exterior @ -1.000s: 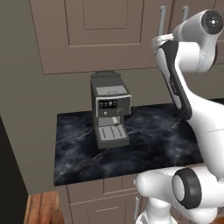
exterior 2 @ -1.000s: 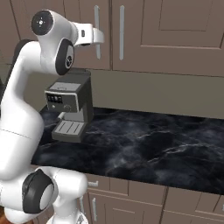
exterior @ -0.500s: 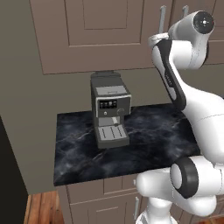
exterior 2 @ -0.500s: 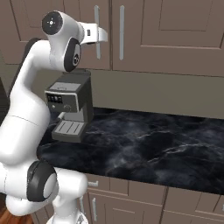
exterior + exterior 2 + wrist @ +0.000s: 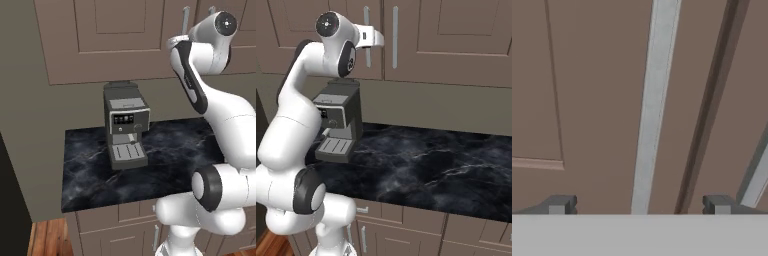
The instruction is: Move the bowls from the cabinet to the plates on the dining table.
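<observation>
A: What does the room give us?

B: A black worktop (image 5: 165,160) with white veins, on taupe drawer units (image 5: 406,225), against a grey-brown wall. Above it hangs the cabinet (image 5: 456,35), taupe-brown, with recessed-panel doors, both shut. A strip of wooden floor (image 5: 47,239) shows past the worktop's left end.

A: Anything standing on the worktop?

B: A grey espresso machine (image 5: 125,130) at the back edge, towards the left end, directly under the cabinet. The rest of the marble is bare.

A: And the bowls?

B: I cannot see them; the closed doors hide the inside of the cabinet.

A: Where is the gripper (image 5: 639,205)?

B: Raised in front of the cabinet, level with the doors. In the hand view its fingertips (image 5: 559,205) stand spread wide, with the left handle (image 5: 654,105), a long slim silver bar, running between them. Nothing is pinched. Just beside that handle is the dark seam where the doors meet, and the right handle (image 5: 757,175) shows at the edge.

A: Anything in the way?

B: The espresso machine's top sits close below the raised arm.
</observation>
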Tool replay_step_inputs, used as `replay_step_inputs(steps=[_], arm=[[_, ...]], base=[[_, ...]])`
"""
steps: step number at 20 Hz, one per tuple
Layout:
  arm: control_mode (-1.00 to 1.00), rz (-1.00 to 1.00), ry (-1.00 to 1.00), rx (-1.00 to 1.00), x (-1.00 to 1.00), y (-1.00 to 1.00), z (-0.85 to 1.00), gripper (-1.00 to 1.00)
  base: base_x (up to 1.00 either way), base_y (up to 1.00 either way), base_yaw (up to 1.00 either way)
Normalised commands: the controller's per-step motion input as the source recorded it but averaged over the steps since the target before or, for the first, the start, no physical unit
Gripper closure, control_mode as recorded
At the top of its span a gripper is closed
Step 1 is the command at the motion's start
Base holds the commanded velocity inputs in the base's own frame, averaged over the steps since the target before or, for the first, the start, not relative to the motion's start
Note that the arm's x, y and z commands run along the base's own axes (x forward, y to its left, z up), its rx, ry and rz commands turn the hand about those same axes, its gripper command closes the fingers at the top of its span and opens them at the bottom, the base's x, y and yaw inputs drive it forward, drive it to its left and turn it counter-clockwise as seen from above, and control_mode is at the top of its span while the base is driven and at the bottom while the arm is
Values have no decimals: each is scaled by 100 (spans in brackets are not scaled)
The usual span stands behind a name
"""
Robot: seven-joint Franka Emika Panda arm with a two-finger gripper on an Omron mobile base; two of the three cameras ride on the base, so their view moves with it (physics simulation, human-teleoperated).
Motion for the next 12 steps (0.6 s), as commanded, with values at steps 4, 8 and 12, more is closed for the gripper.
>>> replay_step_inputs(steps=[4, 8, 12], arm=[[-100, 1, 0, 2, 32, -2, 0, -100], [-100, 1, 0, 0, 28, -6, 0, -100], [-100, 1, 0, 0, 29, -1, 0, -100]], base=[[0, 0, 0], [0, 0, 0], [0, 0, 0]])
